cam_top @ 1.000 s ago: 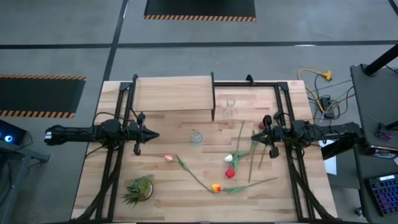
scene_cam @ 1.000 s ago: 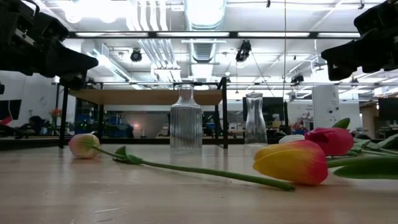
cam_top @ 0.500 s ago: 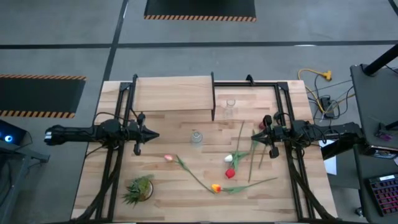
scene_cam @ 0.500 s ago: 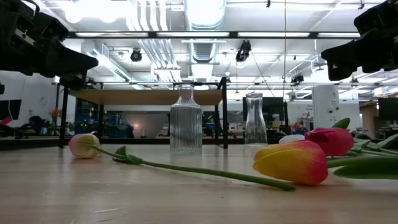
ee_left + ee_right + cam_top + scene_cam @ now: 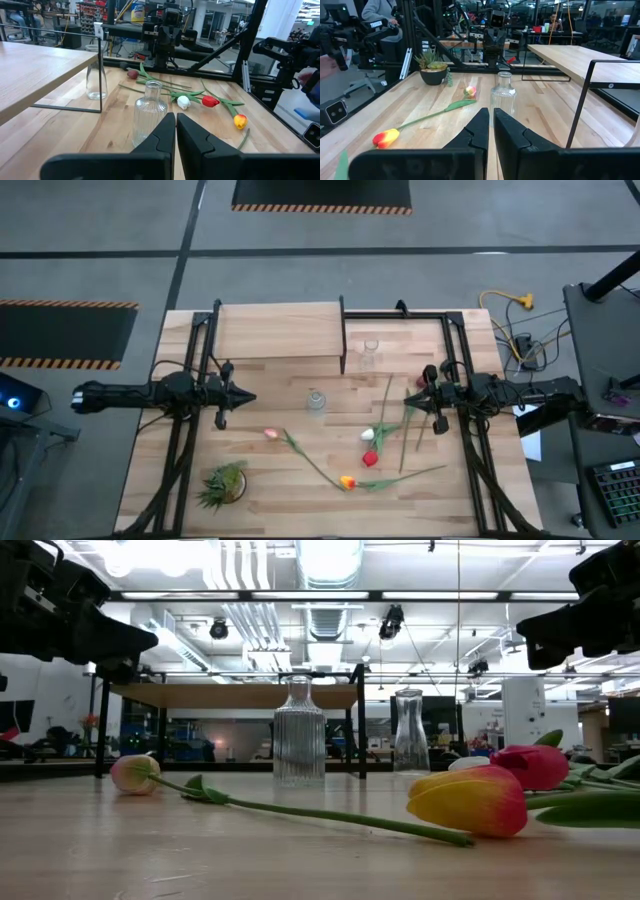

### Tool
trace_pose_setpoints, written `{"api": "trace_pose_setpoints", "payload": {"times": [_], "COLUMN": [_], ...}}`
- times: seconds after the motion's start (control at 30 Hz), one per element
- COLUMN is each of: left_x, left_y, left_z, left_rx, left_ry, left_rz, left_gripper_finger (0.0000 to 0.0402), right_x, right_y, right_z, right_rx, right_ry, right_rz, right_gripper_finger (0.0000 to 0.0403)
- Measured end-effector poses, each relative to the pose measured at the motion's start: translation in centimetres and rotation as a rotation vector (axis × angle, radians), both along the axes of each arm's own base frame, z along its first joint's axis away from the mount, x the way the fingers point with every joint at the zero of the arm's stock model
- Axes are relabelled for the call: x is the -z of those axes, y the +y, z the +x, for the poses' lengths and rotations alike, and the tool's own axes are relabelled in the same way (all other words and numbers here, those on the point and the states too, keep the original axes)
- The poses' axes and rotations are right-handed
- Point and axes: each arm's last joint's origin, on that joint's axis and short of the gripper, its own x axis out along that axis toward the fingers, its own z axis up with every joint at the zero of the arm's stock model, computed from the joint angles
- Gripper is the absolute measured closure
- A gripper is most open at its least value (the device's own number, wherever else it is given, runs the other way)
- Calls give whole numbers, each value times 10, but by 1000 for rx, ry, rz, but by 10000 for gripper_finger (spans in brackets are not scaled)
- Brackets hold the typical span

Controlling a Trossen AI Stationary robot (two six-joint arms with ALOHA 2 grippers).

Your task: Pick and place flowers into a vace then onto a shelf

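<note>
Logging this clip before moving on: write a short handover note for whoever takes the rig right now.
Left gripper: shut, holding nothing, above the table's left side.
Right gripper: shut, holding nothing, above the right side.
Flowers: pink tulip, orange tulip, red tulip, white tulip, all lying flat on the table.
Ribbed vase at centre, second vase beside the shelf; neither holds a flower.
Done: nothing.
Left: everything.

In the high view we see the dark maroon tulip [image 5: 421, 383] only as a speck beside the right arm. In the low view, the red tulip's [image 5: 533, 766] stem runs off the edge.
</note>
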Motion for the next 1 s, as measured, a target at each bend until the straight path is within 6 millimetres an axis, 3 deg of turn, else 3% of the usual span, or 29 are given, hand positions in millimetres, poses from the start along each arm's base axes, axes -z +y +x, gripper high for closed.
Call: {"api": "trace_pose_setpoints", "payload": {"times": [0.4, 0.8, 1.0], "left_x": [0, 0, 0], "left_y": [0, 0, 0], "left_z": [0, 0, 0], "left_rx": [9, 9, 9], "left_ry": [-2, -3, -4], "left_rz": [130, 131, 131], "left_gripper_finger": [402, 402, 402], "right_x": [-4, -13, -18], "right_y": [0, 0, 0], "right_z": [0, 0, -1], "right_rx": [2, 4, 4], "right_ry": [-37, -143, -191], "right_rz": [5, -58, -1], "right_gripper_finger": [385, 385, 385]}}
